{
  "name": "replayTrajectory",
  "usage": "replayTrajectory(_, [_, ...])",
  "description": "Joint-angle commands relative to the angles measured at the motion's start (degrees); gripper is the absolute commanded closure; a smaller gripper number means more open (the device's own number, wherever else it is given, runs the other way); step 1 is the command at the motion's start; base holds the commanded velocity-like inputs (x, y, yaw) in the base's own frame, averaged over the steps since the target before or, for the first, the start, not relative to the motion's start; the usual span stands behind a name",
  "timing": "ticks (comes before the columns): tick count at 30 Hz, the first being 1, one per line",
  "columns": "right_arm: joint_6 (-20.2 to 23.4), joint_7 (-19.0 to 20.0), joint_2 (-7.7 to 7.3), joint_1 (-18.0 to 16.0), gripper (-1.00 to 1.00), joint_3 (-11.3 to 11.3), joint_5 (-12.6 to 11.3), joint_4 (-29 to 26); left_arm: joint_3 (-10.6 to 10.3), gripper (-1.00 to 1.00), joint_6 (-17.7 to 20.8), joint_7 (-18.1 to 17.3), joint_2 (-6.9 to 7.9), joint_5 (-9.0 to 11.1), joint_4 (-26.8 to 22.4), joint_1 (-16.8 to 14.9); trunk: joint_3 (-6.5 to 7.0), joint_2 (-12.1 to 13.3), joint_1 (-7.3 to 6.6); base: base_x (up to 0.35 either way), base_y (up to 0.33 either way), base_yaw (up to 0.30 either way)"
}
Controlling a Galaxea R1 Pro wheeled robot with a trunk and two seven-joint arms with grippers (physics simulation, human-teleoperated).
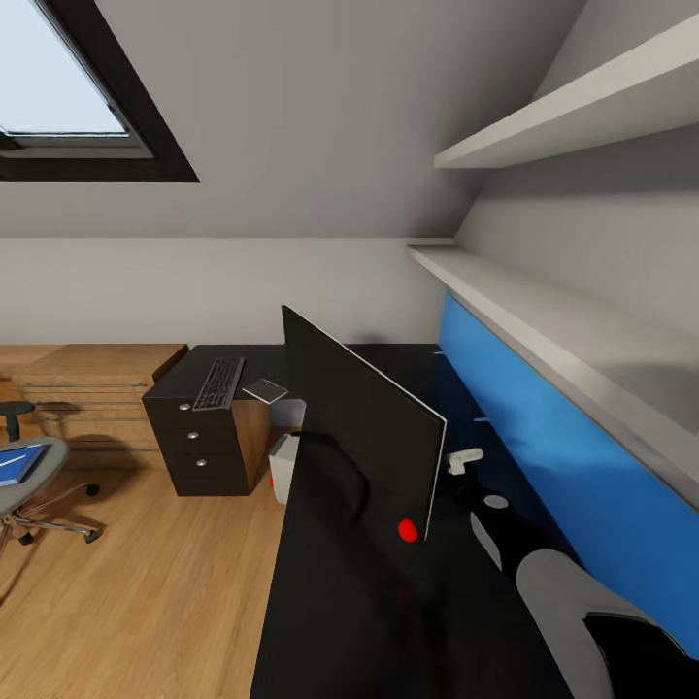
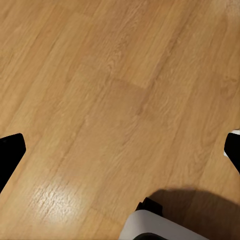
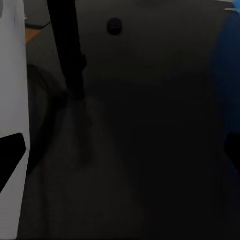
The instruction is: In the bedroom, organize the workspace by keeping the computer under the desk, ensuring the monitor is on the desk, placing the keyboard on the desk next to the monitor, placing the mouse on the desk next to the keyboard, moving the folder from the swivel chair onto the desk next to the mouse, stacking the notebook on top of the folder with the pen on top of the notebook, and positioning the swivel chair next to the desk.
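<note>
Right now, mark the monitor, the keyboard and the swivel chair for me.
monitor point(image 1: 364, 427), head view, middle of its black back.
keyboard point(image 1: 219, 382), head view, centre of the keys.
swivel chair point(image 1: 41, 468), head view, grey seat edge.

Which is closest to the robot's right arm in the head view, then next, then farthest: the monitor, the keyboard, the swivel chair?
1. monitor, on the desk beside the right arm.
2. keyboard, atop the dark drawer unit, farther back.
3. swivel chair, far left on the floor.

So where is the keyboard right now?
In the head view the keyboard lies on top of the dark three-drawer unit, left of the desk, beside a small grey pad.
</note>
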Motion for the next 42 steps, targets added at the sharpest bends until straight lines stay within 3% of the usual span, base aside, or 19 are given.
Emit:
replayTrajectory(1, [-0.2, 0.5, 0.10, -0.1, -1.00, -0.5, 0.5, 0.1, -0.1, -1.00, -0.2, 0.0, 0.01, 0.6, 0.0, 0.0, -0.11, -0.1, 0.02, 0.000, 0.000, 0.000])
replayTrajectory(24, [0.0, 0.5, 0.56, 0.0, -1.00, -0.6, 0.3, 1.2, -0.1, -1.00, -0.2, 0.0, 0.01, 0.6, 0.0, 0.0, 0.25, -0.1, 0.02, -0.002, 0.002, 0.173])
replayTrajectory(42, [0.1, 0.5, 0.50, 0.0, -1.00, -0.6, 0.1, 1.6, -0.2, -1.00, -0.2, 0.0, 0.08, 0.5, 0.0, 0.0, 0.29, -0.1, 0.02, -0.066, 0.058, 0.021])
